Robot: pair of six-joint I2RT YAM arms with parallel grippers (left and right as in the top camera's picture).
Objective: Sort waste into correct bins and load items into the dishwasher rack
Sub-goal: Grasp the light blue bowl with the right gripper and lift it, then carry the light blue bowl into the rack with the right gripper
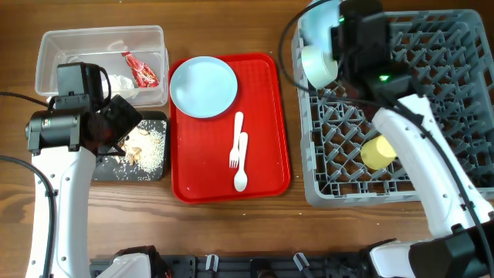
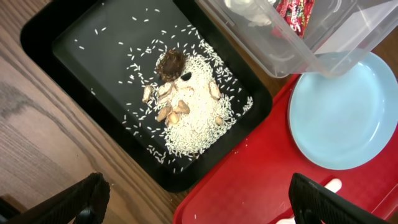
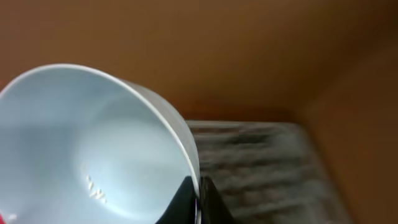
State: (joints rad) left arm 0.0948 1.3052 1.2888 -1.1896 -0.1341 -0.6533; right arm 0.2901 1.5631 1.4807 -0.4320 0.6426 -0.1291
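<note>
At the far left, the clear tub (image 1: 100, 48) is thin, glossy plastic with rounded corners. It holds the crinkly red wrapper (image 1: 141, 69) and a soft wad of tissue (image 1: 120, 83). At six o'clock from it lies the black tray (image 2: 68, 46), shallow and matte, with loose white rice (image 2: 193, 124) heaped round brown, lumpy food scraps (image 2: 170, 65). The left gripper (image 2: 196, 194) hangs over that tray's back left part, its fingers spread wide with nothing between them. The waste looks sorted.

At three o'clock from the bins sits the flat red tray (image 1: 266, 147). On it are the smooth pale blue plate (image 1: 203, 86) and, toward six o'clock, the slim white fork (image 1: 236, 143) and spoon (image 1: 241, 168).

To the right is the grey pegged rack (image 1: 432, 85), with the yellow cup (image 1: 378, 152) lying among its pegs. At its ten o'clock corner the right gripper (image 3: 199, 198) pinches the thin rim of a bowl (image 3: 81, 155), which is tipped on edge.

I'd say the step in hand is loading this bowl. The next move calls for slotting it between the pegs and letting go. That would leave the plate and cutlery to be fetched.
</note>
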